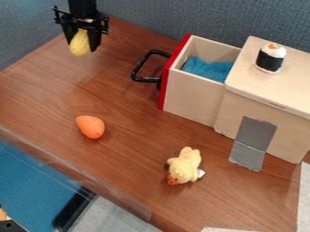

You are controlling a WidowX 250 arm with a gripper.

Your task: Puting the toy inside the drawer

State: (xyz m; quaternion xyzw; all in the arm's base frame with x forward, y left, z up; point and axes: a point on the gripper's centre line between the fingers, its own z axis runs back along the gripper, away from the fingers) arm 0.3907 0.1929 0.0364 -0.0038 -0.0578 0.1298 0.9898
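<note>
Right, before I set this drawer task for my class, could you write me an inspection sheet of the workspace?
Surface: brown wood-grain tabletop.
Job's things: drawer pulled open from its cabinet, blue cloth inside; yellow toy held above the table, outside the drawer.
Clutter: orange toy and yellow plush toy on the table; sushi toy on the cabinet; grey tape from cabinet side to tabletop.
Gripper: at upper left, closed on the yellow toy.
Cables: nothing seen.
Surroundings: blue-grey wall behind.

the top edge cuts off the arm (pixel 82 7), the yellow toy (pixel 79 45) part-hidden.
</note>
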